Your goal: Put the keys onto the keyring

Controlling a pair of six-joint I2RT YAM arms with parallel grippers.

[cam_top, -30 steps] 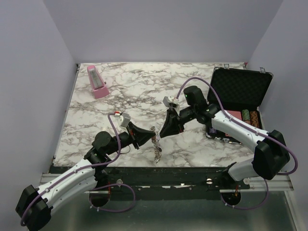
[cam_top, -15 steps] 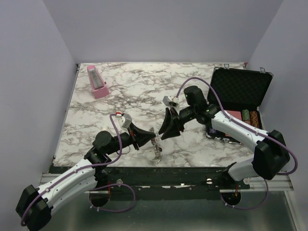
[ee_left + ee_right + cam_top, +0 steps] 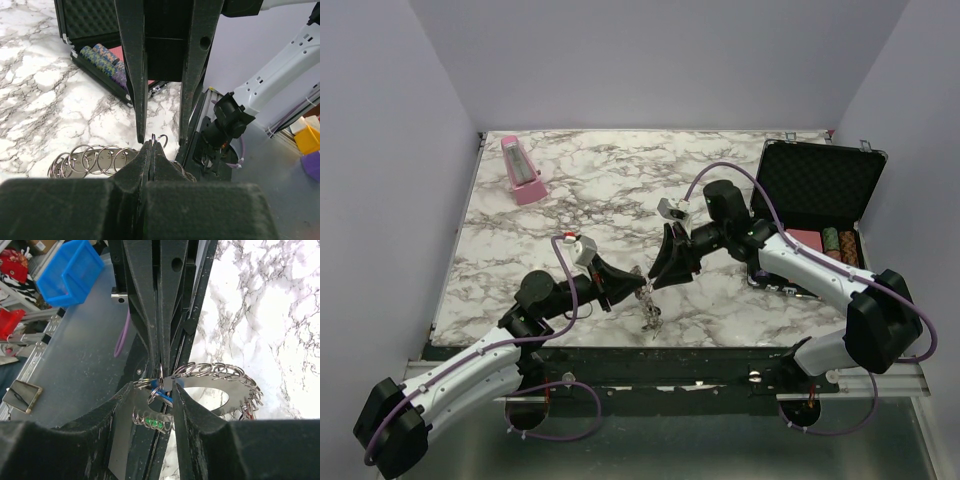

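A marble table [image 3: 610,190] fills the scene, with an open black case [image 3: 817,185] at its right side holding stacked chips [image 3: 838,243], and a pink metronome [image 3: 524,172] at the far left corner. The two arms meet tip to tip near the middle of the front edge.

The left gripper [image 3: 150,150] has its fingers pressed together, pinching the keyring [image 3: 242,392] at its rim among the small wire loops there. The keyring is a flat toothed plate with a wide hole, and it hangs down from that pinch, in the air close to the table's front edge.

The right gripper [image 3: 172,390] has its fingers apart, one on each side of the left gripper's tip, clamped on nothing. A blue key [image 3: 164,396] sits in that gap on a loop, and a green key [image 3: 150,424] lies just beside it
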